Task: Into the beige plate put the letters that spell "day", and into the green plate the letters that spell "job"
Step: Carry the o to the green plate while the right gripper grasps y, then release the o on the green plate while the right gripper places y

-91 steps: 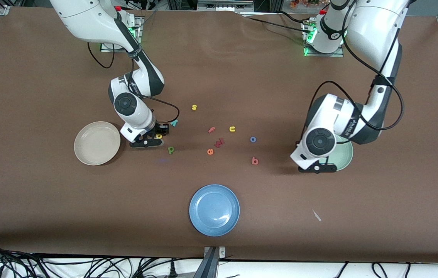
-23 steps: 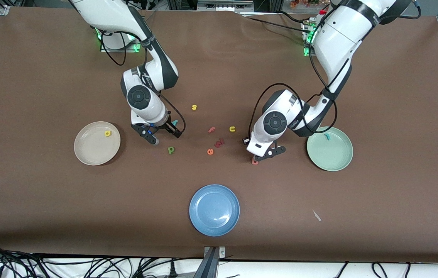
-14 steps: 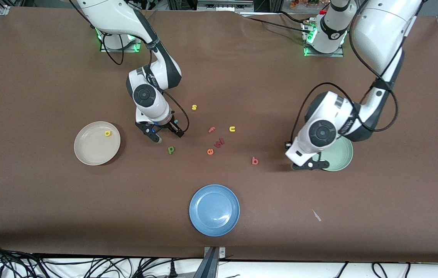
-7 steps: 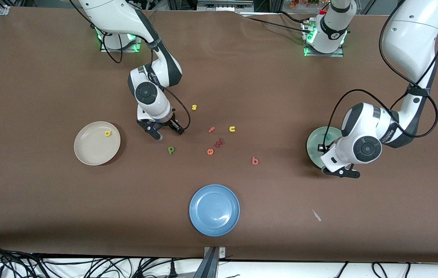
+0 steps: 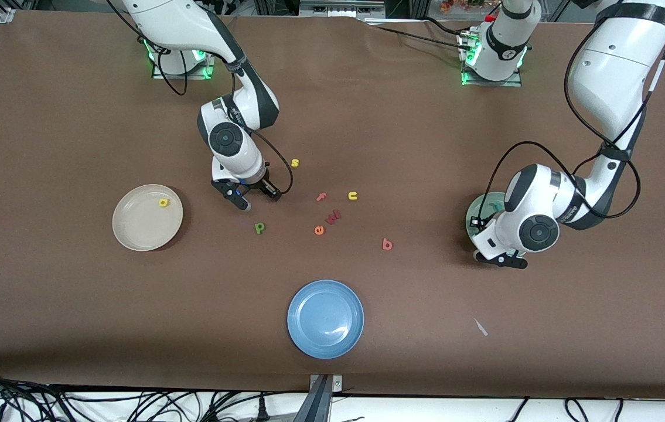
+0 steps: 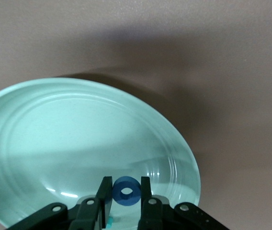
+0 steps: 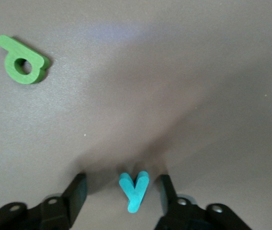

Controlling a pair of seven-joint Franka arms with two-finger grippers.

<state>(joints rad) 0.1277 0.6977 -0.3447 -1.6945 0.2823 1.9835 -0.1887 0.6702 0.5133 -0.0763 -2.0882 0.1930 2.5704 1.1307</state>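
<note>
Your left gripper [image 6: 125, 191] pinches the blue ring o [image 6: 125, 191] over the glossy, ridged green plate [image 6: 40, 143]. Your right gripper [image 7: 121, 191] straddles the matte teal y [image 7: 134, 190] on the brown table [image 5: 74, 305], fingers apart, not touching; its stem runs lengthwise between them. The green p [image 7: 23, 65] lies near, flat.

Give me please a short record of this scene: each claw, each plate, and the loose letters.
left claw: shut on blue o, over green plate
right claw: open, around teal y on the table
beige plate: holds yellow a
green p: on table, near right claw
red b: on table
blue plate: no letters
</note>
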